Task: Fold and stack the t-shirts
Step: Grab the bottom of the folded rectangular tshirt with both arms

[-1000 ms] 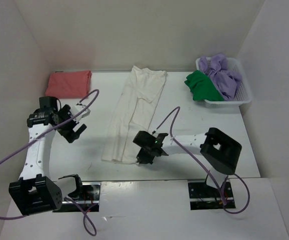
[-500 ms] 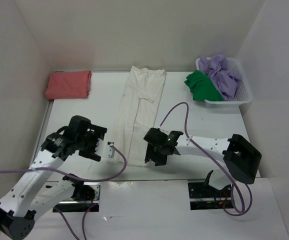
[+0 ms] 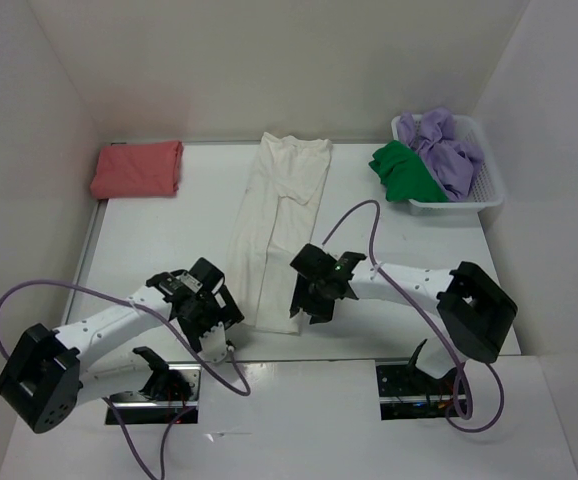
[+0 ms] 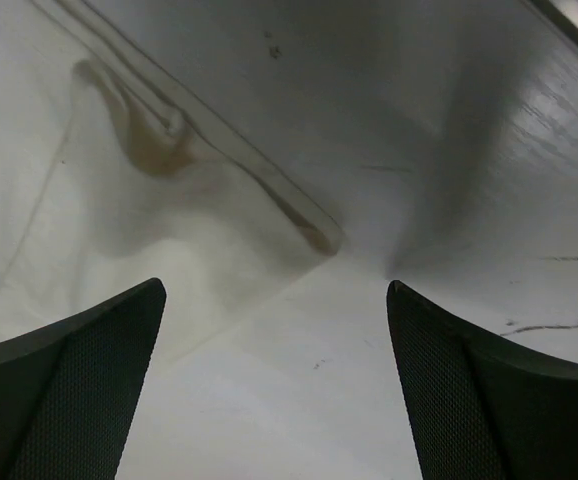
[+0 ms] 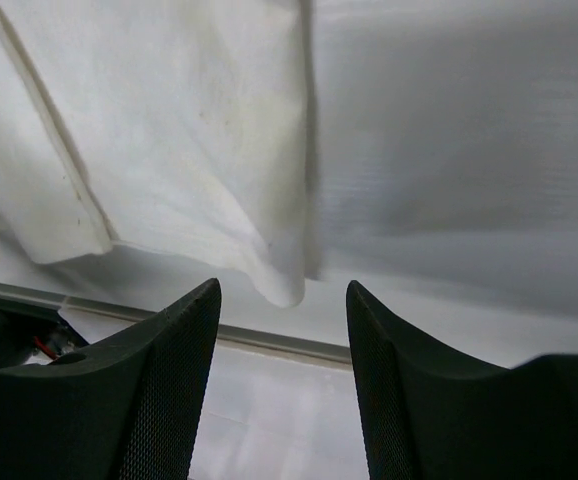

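Note:
A cream-white t-shirt [image 3: 279,215] lies folded into a long strip down the middle of the table. My left gripper [image 3: 219,318] hovers open at its near left corner; in the left wrist view the cloth [image 4: 89,200] ends just ahead of the left gripper [image 4: 276,290]. My right gripper [image 3: 304,303] stands open over the near right corner, and the hem tip of the shirt [image 5: 169,130] sits between the tips of the right gripper [image 5: 284,290], ungripped. A salmon-red shirt [image 3: 137,168] lies folded at the back left. Green [image 3: 401,170] and lavender [image 3: 447,150] shirts are bunched at the back right.
A white mesh basket [image 3: 459,203] at the back right holds the green and lavender shirts. White walls enclose the table on three sides. The table's metal front edge [image 5: 269,342] runs just under the right fingers. Purple cables loop from both arms.
The right gripper has opened and let go of the cream shirt's near end. The left arm has swung from the far left to the shirt's near left corner.

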